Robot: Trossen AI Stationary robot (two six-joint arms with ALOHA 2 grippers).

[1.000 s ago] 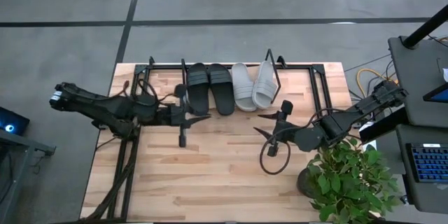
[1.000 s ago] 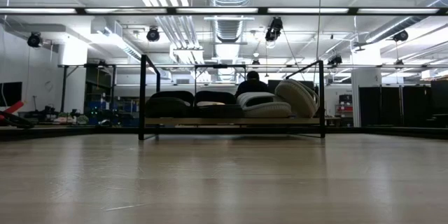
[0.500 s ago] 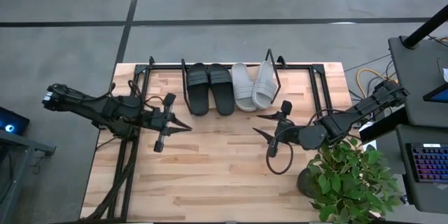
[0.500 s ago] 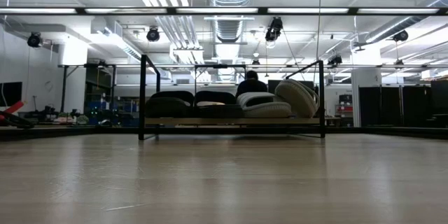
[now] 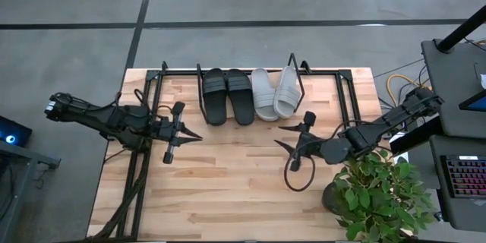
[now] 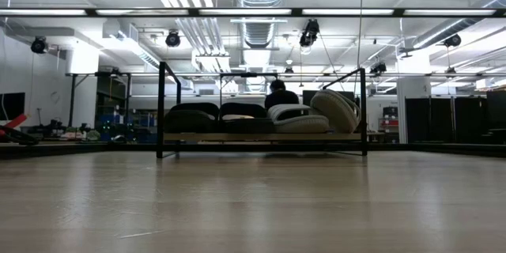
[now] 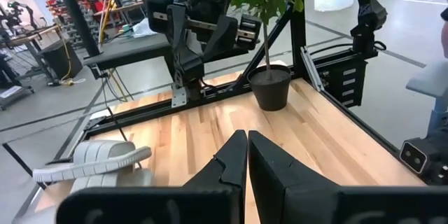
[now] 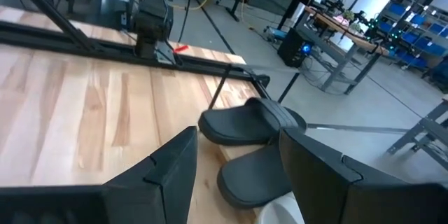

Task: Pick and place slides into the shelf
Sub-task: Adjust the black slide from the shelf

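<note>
The shelf (image 5: 250, 69) stands at the table's far edge, and all four slides lie on its board. The black pair (image 5: 228, 96) is on the left and lies flat. Of the grey pair, one slide (image 5: 263, 94) lies flat and the other (image 5: 287, 89) is tipped on its long edge beside the right end loop. The low view shows the shelf (image 6: 261, 137) with the tipped grey slide (image 6: 336, 111). My left gripper (image 5: 196, 135) is shut, left of and nearer than the shelf. My right gripper (image 5: 279, 135) is open, near the shelf's right end. Neither touches anything.
A potted plant (image 5: 373, 191) stands at the table's near right corner, and a cable loop (image 5: 298, 176) hangs below the right arm. Black frame rails (image 5: 348, 97) run along both table sides. A person (image 6: 280, 96) shows behind the shelf. Bare wood (image 5: 228, 190) lies nearer than the grippers.
My left gripper has drawn back from the shelf's left end toward the table's left edge and a little toward the near edge. The slides and the shelf have stayed where they were.
</note>
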